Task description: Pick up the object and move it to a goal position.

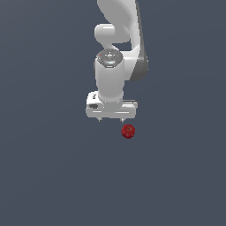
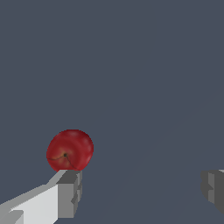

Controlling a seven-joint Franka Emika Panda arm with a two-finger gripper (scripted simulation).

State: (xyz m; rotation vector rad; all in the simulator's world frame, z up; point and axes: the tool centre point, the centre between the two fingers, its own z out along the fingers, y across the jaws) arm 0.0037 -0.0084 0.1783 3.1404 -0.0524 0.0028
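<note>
The white arm (image 1: 115,53) comes down from the top centre of the exterior view and fills the upper middle of the frame, ending in the broad gripper (image 1: 111,119) just above the picture's centre. Its two short fingertips poke down at either end of the wide palm bar, set well apart, so the hand is open and holds nothing.

The object (image 1: 128,131), a small dark red apple-like ball, lies just below and a little to the exterior view's right of the gripper, under the right-hand fingertip rather than under the middle of the palm. It is roundish, with no long axis to line up on.

The wrist view agrees: the object (image 2: 70,150) shows just beyond one grey finger pad (image 2: 69,193), not in the gap toward the other pad (image 2: 213,189). I'd judge the hand needs a small sideways shift toward the ball to centre it before descending.
</note>
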